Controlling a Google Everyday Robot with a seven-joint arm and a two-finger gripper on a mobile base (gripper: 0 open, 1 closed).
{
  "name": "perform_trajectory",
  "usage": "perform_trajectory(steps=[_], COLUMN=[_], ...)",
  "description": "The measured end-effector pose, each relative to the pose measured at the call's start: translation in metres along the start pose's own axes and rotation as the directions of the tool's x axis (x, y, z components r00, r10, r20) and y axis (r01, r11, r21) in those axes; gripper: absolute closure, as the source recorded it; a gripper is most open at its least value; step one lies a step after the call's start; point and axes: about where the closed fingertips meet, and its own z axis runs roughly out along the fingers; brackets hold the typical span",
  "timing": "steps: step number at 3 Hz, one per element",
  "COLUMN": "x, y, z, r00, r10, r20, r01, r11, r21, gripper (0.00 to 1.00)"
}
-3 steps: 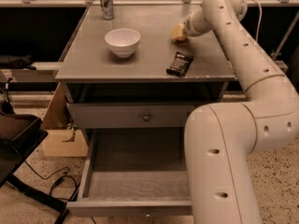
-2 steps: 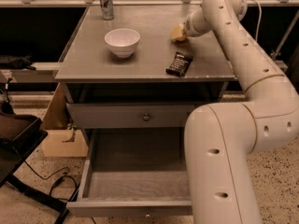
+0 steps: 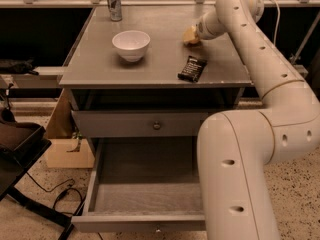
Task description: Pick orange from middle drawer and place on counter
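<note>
**Orange at the gripper on the counter, drawer open below**

The robot's pale, cream-coloured arm (image 3: 260,99) rises on the right and bends back over the cabinet. Its gripper (image 3: 196,32) is low at the far right part of the broad flat grey counter (image 3: 160,66). The small round orange fruit (image 3: 189,36), pale yellow-orange in this light, is right at the gripper's tip and appears to rest on the counter. Whether the gripper is clamped on it or apart cannot be told, since the wrist covers it.

On the counter, a round white bowl (image 3: 131,44) stands left of the orange, well apart from it. A flat dark rectangular packet (image 3: 192,68) lies near the front right edge, nearer the camera than the orange. A slim metal drink can (image 3: 115,2) stands upright at the far left.

Below the counter is a closed grey drawer front with a round metal knob (image 3: 156,125). Under it, the wide grey middle drawer (image 3: 91,184) is pulled out, its dark flat bottom showing. A tan cardboard box (image 3: 62,144) sits on the floor left of the cabinet.
</note>
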Motion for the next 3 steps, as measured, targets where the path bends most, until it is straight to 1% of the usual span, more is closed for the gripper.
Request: perform_trajectory(steps=[1, 2, 3], x=[0.0000, 0.0000, 0.0001], y=[0.0000, 0.0000, 0.0001], z=[0.0000, 0.0001, 0.0001], r00=[1.000, 1.000, 1.000], r10=[0.000, 0.000, 0.000], r20=[0.000, 0.000, 0.000], r01=[0.000, 0.000, 0.000], r11=[1.0000, 1.0000, 1.0000], r21=[0.000, 0.000, 0.000], gripper=[0.04, 0.00, 0.00])
